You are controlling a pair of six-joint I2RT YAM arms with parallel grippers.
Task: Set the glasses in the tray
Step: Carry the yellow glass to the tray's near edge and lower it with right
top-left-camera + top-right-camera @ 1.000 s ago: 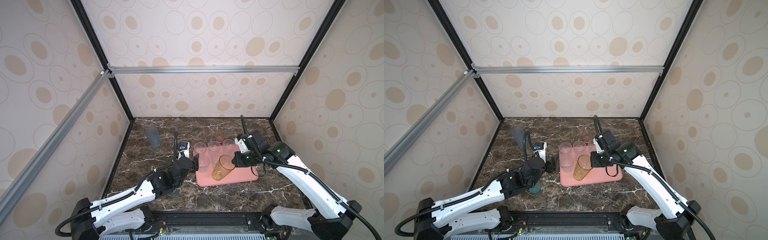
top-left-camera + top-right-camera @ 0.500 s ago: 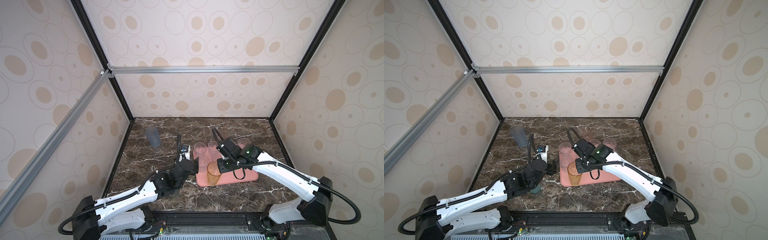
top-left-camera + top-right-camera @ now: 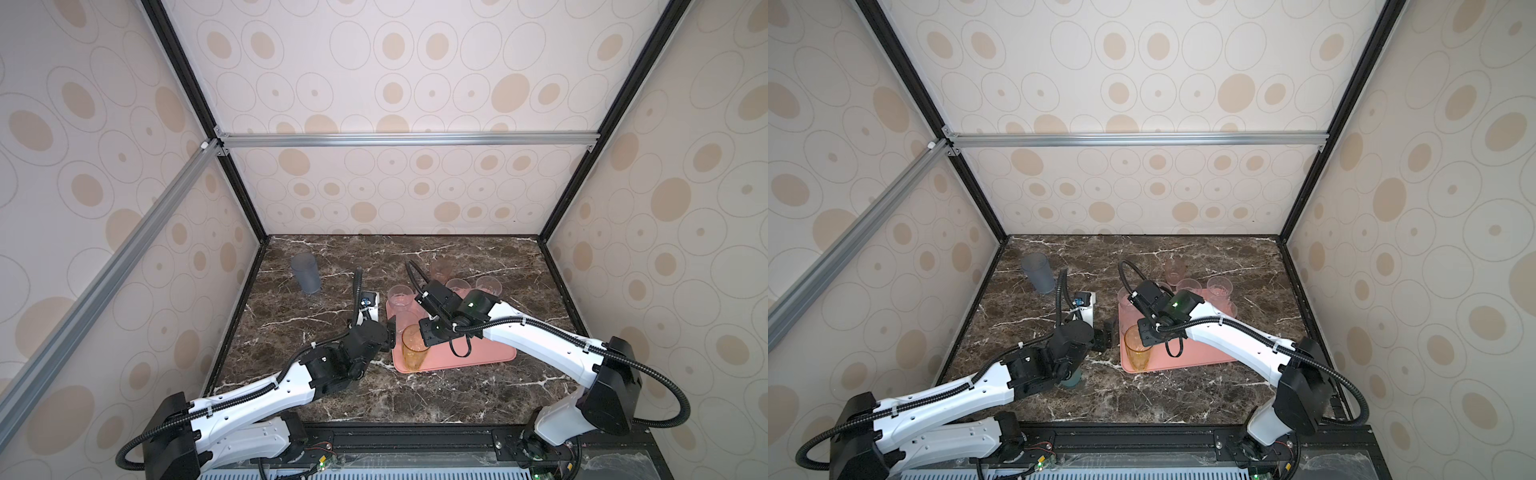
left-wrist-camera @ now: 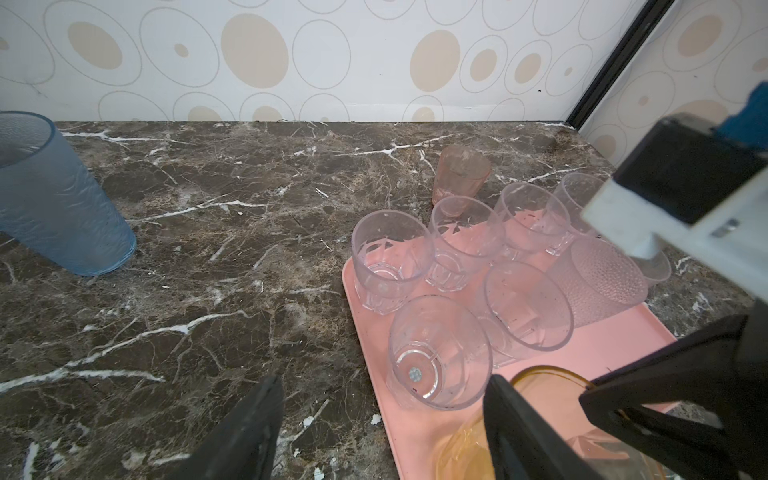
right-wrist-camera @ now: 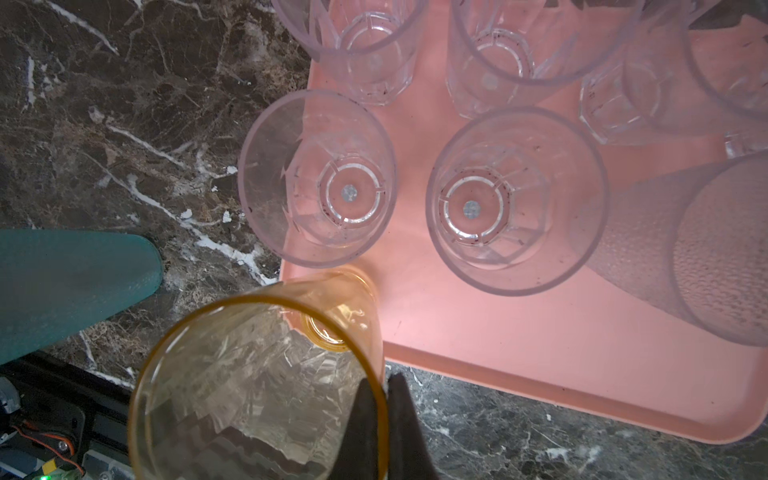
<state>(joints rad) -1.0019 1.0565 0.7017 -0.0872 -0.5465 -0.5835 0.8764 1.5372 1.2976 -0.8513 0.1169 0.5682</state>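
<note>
Glass [image 5: 257, 390], amber, rim-pinched by right gripper [image 5: 382, 388] at tray [image 5: 540, 332] corner; left gripper [image 4: 382, 384] spread wide.

I see a salmon-pink tray [image 3: 494, 353], an amber glass [image 3: 413, 351], a blue-grey glass [image 3: 305, 274], and a dark brown desk [image 3: 457, 395] veined white.

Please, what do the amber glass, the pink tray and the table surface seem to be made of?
The amber glass is likely transparent plastic, glossy, with faceted walls; real glass cannot be excluded.
The tray is probably plastic: opaque salmon pink, smooth satin surface, moulded low rim.
The table looks like dark brown marble with white veins; whether stone or printed laminate, I cannot tell.
</note>
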